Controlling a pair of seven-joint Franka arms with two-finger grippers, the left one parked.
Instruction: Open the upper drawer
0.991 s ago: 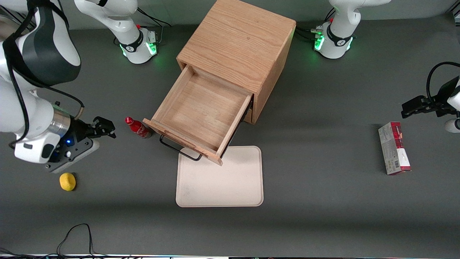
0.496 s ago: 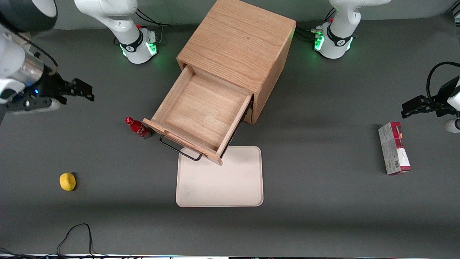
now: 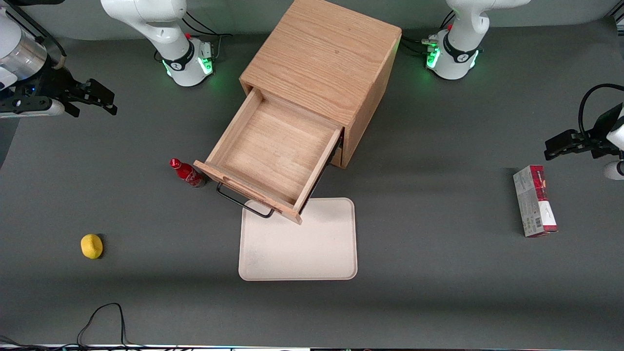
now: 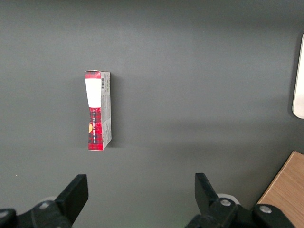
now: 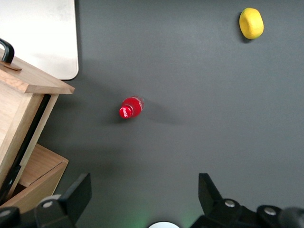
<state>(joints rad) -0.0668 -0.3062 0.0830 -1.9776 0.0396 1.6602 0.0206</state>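
The upper drawer of the boxy wooden cabinet stands pulled far out, its inside bare. Its thin black bar handle hangs over the tray's edge. The lower drawer is hidden beneath it in the front view. In the right wrist view the drawer's front corner and the handle's end show. My right gripper is open and empty, raised high toward the working arm's end of the table, well away from the drawer. Its black fingers stand wide apart above bare table.
A small red bottle stands beside the drawer's front; it also shows in the right wrist view. A yellow lemon lies nearer the front camera. A cream tray lies in front of the drawer. A red-white box lies toward the parked arm's end.
My right gripper has risen and drawn back from near the bottle toward the working arm's end of the table. The drawer, bottle and lemon have not moved.
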